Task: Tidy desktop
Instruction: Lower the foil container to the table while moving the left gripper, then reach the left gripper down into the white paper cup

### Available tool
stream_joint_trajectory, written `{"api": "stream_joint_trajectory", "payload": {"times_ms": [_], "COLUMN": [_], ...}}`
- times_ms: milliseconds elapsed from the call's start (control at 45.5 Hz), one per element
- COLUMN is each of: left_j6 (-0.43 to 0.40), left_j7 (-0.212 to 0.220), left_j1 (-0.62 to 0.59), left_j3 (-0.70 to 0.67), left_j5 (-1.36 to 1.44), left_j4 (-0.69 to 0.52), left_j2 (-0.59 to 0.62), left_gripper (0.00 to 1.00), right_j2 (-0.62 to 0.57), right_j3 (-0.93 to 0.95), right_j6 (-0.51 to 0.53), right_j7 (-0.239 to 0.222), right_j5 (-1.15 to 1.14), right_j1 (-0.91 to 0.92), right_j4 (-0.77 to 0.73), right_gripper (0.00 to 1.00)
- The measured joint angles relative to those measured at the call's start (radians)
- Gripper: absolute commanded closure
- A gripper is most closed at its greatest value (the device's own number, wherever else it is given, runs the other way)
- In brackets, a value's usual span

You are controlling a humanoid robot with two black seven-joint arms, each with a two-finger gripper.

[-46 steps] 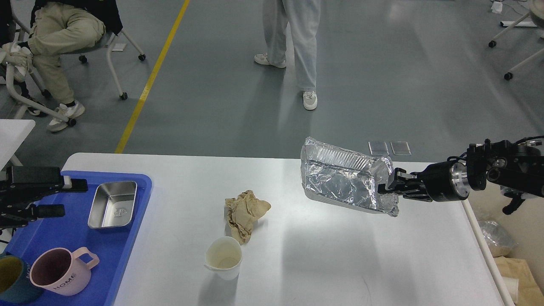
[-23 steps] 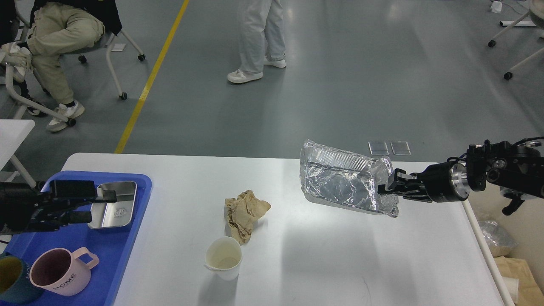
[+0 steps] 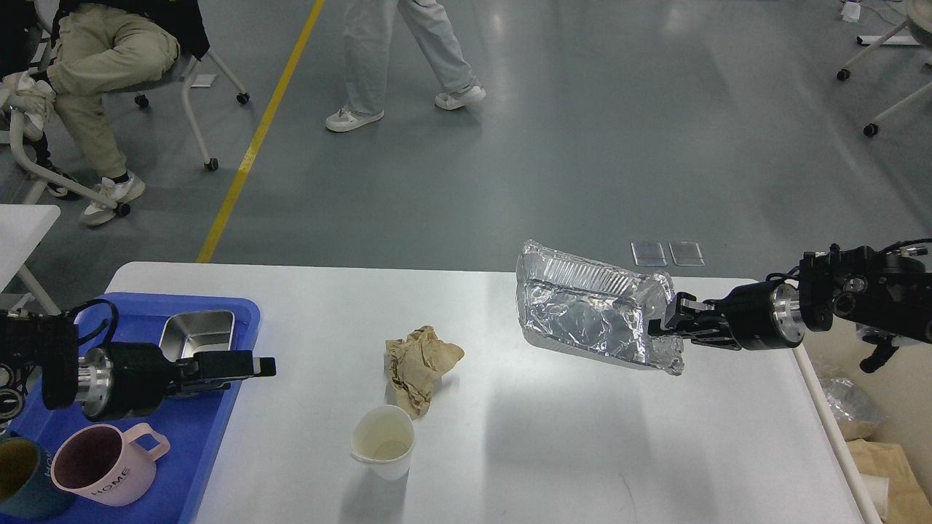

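The white desktop [image 3: 582, 451] fills the lower part of the head view. My right gripper [image 3: 666, 325] comes in from the right. It is shut on the edge of a crumpled silver foil tray [image 3: 586, 316] and holds it tilted above the desktop's back right part. A crumpled brown paper [image 3: 421, 367] and a white paper cup [image 3: 384, 440] lie near the middle. My left gripper [image 3: 251, 371] is open and empty over the right rim of the blue tray [image 3: 211, 437], left of the paper.
The blue tray holds a steel box [image 3: 195, 333], a pink mug [image 3: 102, 466] and a dark cup [image 3: 16, 480]. Rubbish [image 3: 885, 458] lies on the floor beyond the desktop's right edge. A person sits at the back left and another walks behind the table.
My left arm has reached right across the blue tray, its gripper now at the tray's right rim. The foil tray stays held almost still. The standing person has walked left.
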Motion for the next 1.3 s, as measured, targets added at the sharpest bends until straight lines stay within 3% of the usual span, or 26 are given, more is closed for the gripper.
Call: {"api": "stream_joint_trajectory", "payload": {"times_ms": [132, 351, 527, 637, 1296], "left_j6": [0.062, 0.066, 0.054, 0.049, -0.001], "left_j7": [-0.002, -0.009, -0.070, -0.084, -0.059], "left_j1": [-0.035, -0.050, -0.063, -0.089, -0.415], "left_j3": [0.059, 0.077, 0.080, 0.087, 0.466], "left_j5": [0.039, 0.026, 0.033, 0.056, 0.077], "left_j4": [0.001, -0.006, -0.012, -0.011, 0.083], "left_j2": [-0.049, -0.085, -0.087, -0.093, -0.321], "left_gripper": [0.04, 0.04, 0.04, 0.03, 0.08], "right_j2": [0.002, 0.001, 0.000, 0.001, 0.004], "right_j3": [0.000, -0.001, -0.005, -0.005, -0.012], "right_j6": [0.000, -0.002, -0.003, -0.004, -0.017], "right_j7": [0.000, 0.000, 0.000, -0.001, -0.001], "right_j5": [0.001, 0.001, 0.002, 0.002, 0.000], "right_j1": [0.000, 0.001, 0.003, 0.003, -0.001], "right_j4": [0.000, 0.006, 0.008, 0.008, 0.005], "right_gripper": [1.00, 1.00, 1.00, 1.00, 1.00]}}
